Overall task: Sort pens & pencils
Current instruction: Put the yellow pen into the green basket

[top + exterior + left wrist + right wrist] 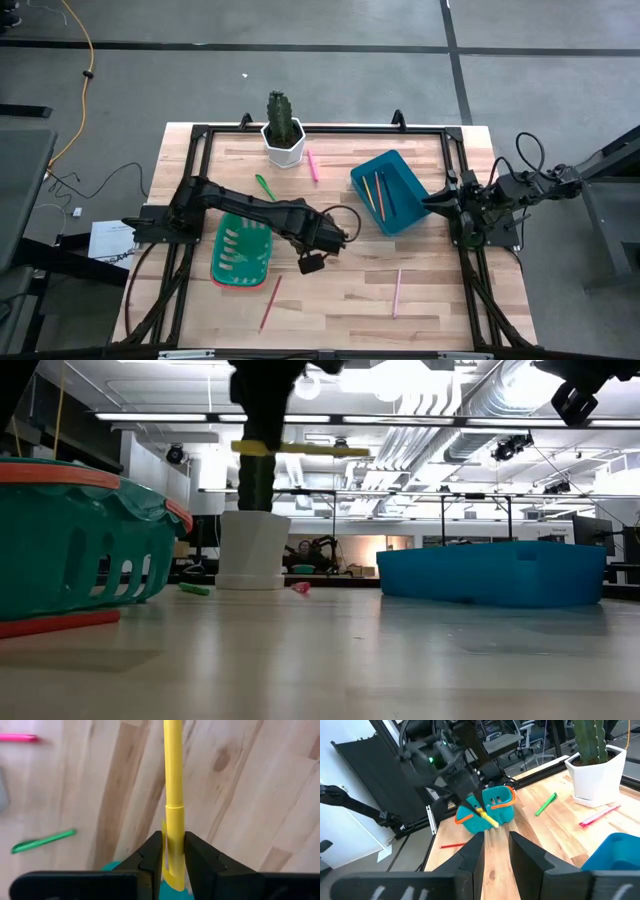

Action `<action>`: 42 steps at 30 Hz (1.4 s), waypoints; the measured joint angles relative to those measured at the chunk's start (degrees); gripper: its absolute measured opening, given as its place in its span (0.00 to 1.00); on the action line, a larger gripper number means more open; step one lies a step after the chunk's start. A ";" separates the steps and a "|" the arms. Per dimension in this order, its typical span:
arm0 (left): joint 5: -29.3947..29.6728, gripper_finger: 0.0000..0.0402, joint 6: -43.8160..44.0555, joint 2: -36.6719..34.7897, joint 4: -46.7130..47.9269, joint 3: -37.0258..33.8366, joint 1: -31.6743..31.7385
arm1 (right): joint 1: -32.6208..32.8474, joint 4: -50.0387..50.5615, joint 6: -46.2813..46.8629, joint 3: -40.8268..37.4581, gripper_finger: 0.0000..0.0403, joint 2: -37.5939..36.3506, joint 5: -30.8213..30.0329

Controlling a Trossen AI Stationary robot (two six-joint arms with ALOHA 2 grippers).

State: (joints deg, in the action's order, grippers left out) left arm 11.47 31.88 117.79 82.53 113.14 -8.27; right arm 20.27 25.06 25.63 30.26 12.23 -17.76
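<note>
My left gripper (173, 857) hangs over the middle of the table (340, 290), just right of the green basket (241, 252), fingers pinched on the yellow pen (173, 795) — it sits between them, lifted clear of the wood. My right gripper (495, 851) waits at the right edge beside the blue bin (392, 190), fingers apart, nothing in them. The green pen (264, 186) and pink pen (312, 165) lie near the cactus pot (284, 143). Three pencils (380, 195) rest in the bin — two more lie on the near side of the table.
</note>
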 joint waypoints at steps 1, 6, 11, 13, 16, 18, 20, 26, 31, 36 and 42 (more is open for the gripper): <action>0.34 0.16 0.10 -0.62 0.91 0.00 0.00 | -0.02 -0.05 0.00 0.00 0.20 0.00 -0.01; 2.96 0.16 1.02 -4.68 2.86 0.00 0.02 | -0.01 0.03 0.02 0.00 0.20 -0.11 0.02; 5.65 0.16 1.42 -8.99 4.13 0.00 0.00 | 0.00 0.00 0.61 0.00 0.20 -0.28 0.01; 6.50 0.16 1.57 -10.70 4.93 0.02 0.00 | -0.01 0.00 1.13 0.00 0.20 -0.31 0.01; 7.30 0.16 1.59 -12.95 5.46 0.02 0.00 | -0.02 -0.02 1.41 0.00 0.20 -0.33 -0.02; 7.63 0.16 1.59 -14.42 6.27 0.02 0.00 | -0.02 -0.14 1.73 0.00 0.20 -0.33 -0.02; 7.67 0.16 1.57 -15.82 7.09 0.02 0.00 | -0.01 -0.35 2.39 0.00 0.20 -0.33 -0.05; 8.75 0.16 0.96 -20.00 7.49 -0.68 0.00 | 0.00 -1.49 2.86 0.00 0.20 -0.33 -0.88; 9.88 0.16 -0.44 -23.70 7.51 -1.27 0.00 | -0.01 -3.12 2.89 0.00 0.20 -0.33 -2.72; 10.95 0.16 -2.21 -27.12 7.51 -1.29 -0.04 | -0.02 -3.39 4.05 0.00 0.20 -0.33 -4.81; 12.24 0.16 -5.03 -30.99 7.51 -1.29 -0.04 | -0.02 -3.83 4.62 0.00 0.20 -0.33 -7.28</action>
State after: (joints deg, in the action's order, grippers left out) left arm 23.71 26.85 86.80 90.04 111.85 -8.32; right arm 20.25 21.23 30.25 30.26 11.90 -25.04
